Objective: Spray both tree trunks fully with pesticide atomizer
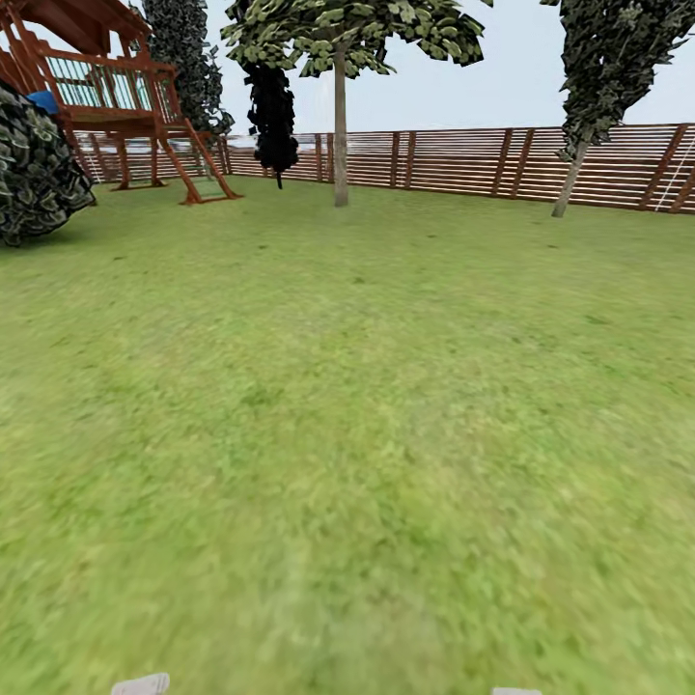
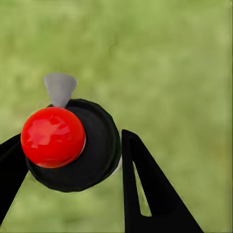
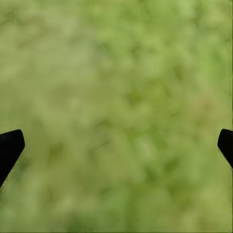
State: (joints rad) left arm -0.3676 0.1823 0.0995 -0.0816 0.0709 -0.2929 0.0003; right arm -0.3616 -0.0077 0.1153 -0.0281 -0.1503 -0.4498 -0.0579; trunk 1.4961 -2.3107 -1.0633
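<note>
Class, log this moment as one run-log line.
left gripper: shut on atomizer | right gripper: open over grass | trees ahead by fence

Left gripper (image 2: 68, 160): matte black fingers (image 2: 145, 194), flat tapering wedges, one with a narrow slot cut through it. Right gripper (image 3: 116, 145): same plain black, rounded fingertips (image 3: 9, 145), no markings visible.

**Atomizer held over grass, trees by the fence**

A pesticide atomizer (image 2: 73, 145), black and round with a glossy red ball top and grey nozzle, sits clamped between the left tool's (image 2: 73, 160) black fingers above green lawn (image 1: 347, 434). Two pale-trunked trees (image 1: 340, 125) (image 1: 571, 179) stand far off beside the slatted fence.
</note>
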